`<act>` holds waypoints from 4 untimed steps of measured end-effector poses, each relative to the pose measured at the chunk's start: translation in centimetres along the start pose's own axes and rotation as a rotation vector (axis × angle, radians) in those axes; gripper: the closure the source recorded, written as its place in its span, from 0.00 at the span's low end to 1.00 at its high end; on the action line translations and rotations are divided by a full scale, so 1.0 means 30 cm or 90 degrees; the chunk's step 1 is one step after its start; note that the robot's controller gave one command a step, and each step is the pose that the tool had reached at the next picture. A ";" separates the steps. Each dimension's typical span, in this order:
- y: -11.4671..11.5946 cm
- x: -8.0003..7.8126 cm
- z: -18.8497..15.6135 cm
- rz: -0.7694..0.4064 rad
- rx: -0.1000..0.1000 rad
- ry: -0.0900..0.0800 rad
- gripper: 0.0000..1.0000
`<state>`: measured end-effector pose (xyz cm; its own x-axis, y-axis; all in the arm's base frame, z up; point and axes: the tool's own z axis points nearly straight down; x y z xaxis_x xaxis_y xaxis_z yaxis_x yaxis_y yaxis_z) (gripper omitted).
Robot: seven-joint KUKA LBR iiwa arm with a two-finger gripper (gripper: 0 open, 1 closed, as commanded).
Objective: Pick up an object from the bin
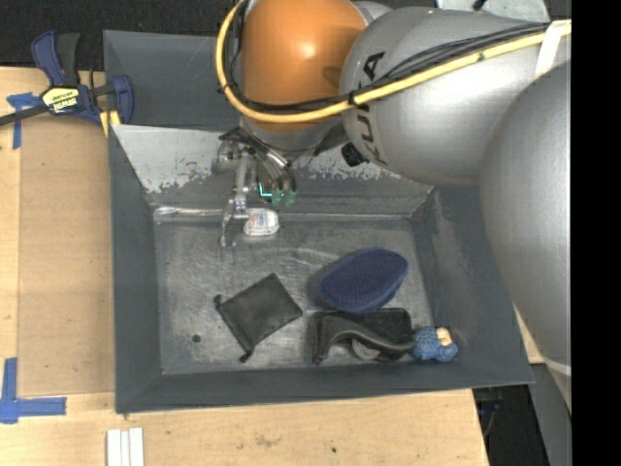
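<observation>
My gripper [246, 202] hangs below the orange cover over the bin's far left part, close to the back wall. A small whitish piece [260, 223] shows right at its lower end; I cannot tell whether it is a loose thing or part of the gripper. A flat black square pad [259, 311] lies on the bin floor in front of the gripper, well apart from it. A dark blue oval thing [359, 278] rests to the right of the pad.
A black strapped thing [361, 336] lies at the front right, under the blue oval. A small blue piece with a yellow tip [433, 345] sits beside it near the right wall. The arm covers the bin's back right corner.
</observation>
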<state>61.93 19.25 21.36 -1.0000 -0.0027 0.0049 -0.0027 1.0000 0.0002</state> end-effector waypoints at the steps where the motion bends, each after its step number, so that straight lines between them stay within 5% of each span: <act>1: -0.385 0.048 0.205 -0.116 0.003 -0.002 0.00; 2: -0.262 -0.031 0.406 -0.053 -0.001 -0.012 0.00; 3: -0.347 -0.028 0.461 -0.022 -0.007 -0.004 0.00; 4: -0.359 -0.043 0.453 -0.019 -0.004 -0.017 1.00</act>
<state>63.19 8.48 7.76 -0.9992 -0.0327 -0.0222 -0.0329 0.9994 0.0058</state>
